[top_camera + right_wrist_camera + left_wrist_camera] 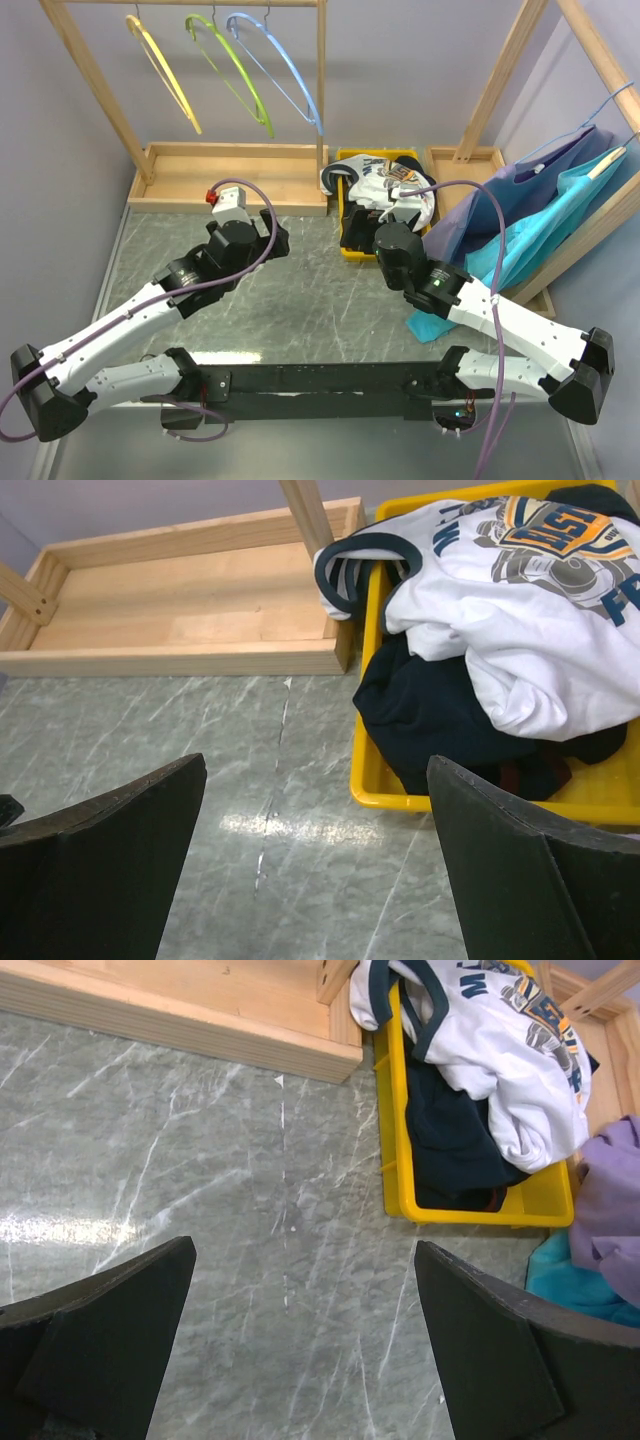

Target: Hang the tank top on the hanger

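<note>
The white tank top (385, 190) with navy trim lies crumpled on top of a black garment (440, 710) in a yellow bin (355, 250) at the back centre. It also shows in the left wrist view (500, 1050) and the right wrist view (520, 610). The yellow hanger (165, 75) hangs leftmost on the wooden rack. My left gripper (305, 1245) is open and empty over bare table, left of the bin. My right gripper (315, 760) is open and empty just in front of the bin's near left corner.
A lime-green hanger (235, 75) and a light-blue hanger (285, 70) hang beside the yellow one. The rack's wooden base tray (230, 175) borders the table's back. Blue and teal garments (540, 220) hang on a second rack at the right.
</note>
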Robot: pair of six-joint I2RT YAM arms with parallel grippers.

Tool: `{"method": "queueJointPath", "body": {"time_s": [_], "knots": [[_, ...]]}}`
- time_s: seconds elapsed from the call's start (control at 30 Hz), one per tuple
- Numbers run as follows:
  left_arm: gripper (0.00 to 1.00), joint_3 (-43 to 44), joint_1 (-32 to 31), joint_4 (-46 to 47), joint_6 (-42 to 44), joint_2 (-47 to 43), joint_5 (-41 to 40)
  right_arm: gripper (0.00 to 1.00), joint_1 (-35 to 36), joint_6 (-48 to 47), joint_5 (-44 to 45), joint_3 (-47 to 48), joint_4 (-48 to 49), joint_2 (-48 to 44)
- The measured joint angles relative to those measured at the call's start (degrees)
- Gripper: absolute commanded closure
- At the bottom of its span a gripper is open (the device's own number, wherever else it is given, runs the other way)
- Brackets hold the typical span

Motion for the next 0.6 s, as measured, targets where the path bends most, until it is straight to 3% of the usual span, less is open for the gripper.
{"method": "queueJointPath", "body": {"time_s": [0.37,0.6], "knots": [[0.01,-1.5,0.0,1.1,0.0,-2.1,0.1,0.00,0.0,-0.7,1.0,0.3,0.0,3.2],[0.01,-1.9,0.0,2.2,0.0,-0.7,0.7,0.00,-0.1,-1.7,2.2,11.4,-3.1,18.8]]}}
